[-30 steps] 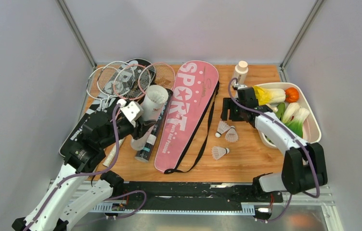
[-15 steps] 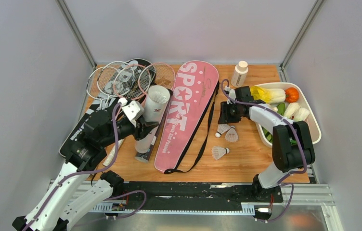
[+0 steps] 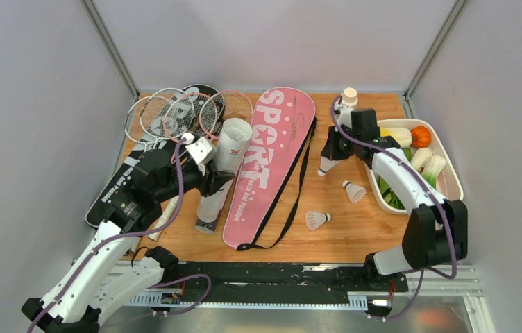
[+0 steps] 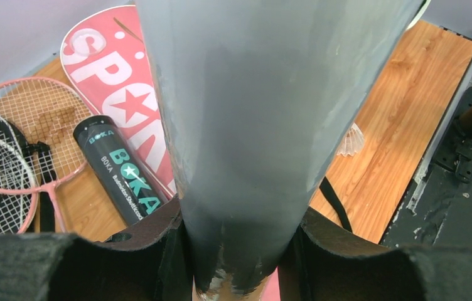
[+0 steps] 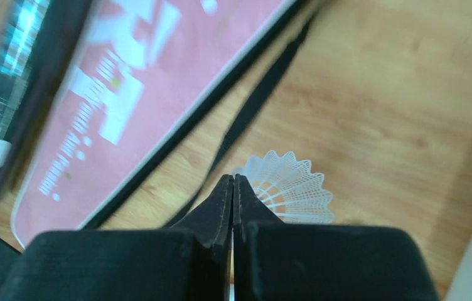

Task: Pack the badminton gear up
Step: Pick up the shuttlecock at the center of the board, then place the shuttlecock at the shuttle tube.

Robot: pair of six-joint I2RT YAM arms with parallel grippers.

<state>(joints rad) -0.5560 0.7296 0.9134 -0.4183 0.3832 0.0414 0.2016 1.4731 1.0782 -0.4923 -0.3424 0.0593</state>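
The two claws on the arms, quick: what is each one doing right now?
Left gripper: closed, holding the long white tube.
Right gripper: closed, pinching the small white shuttlecock by the edge of its skirt.

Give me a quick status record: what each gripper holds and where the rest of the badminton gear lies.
left gripper: shut on the white tube, tilted, open mouth up
right gripper: shut on a shuttlecock, beside the pink bag
on the wood: two loose shuttlecocks
black tube: lying along the pink bag's left edge
rackets: far left, heads overlapping the black bag
not gear: bottle, tray of toy vegetables
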